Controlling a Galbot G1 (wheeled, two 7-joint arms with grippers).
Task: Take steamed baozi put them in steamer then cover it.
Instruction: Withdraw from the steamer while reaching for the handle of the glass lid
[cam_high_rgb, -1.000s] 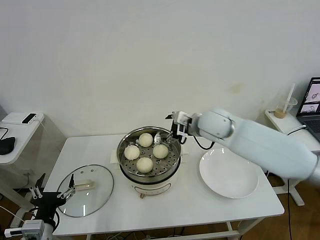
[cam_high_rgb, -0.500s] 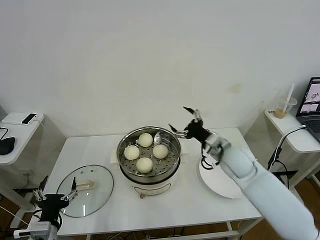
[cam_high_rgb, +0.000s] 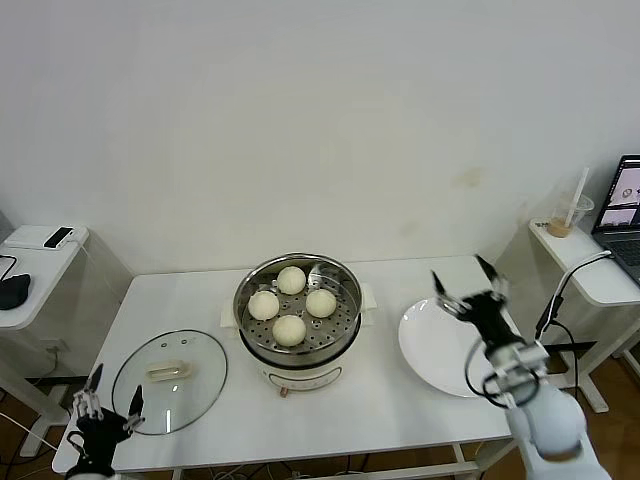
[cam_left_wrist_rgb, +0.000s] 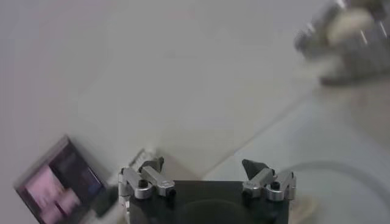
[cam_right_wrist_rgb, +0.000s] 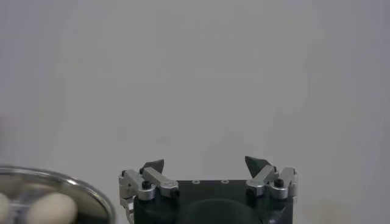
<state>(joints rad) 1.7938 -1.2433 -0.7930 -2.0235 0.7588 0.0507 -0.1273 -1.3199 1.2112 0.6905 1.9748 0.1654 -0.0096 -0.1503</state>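
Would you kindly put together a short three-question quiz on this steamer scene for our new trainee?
1. How many steamed baozi lie in the steamer?
2. True or false: the cover sits on the steamer.
3. The right gripper is: A) shut on a bun, B) open above the white plate, C) resting on the cover.

Key
1. Four.
2. False: it lies flat on the table, to the steamer's left, near the open left gripper at the table's front left corner.
3. B.
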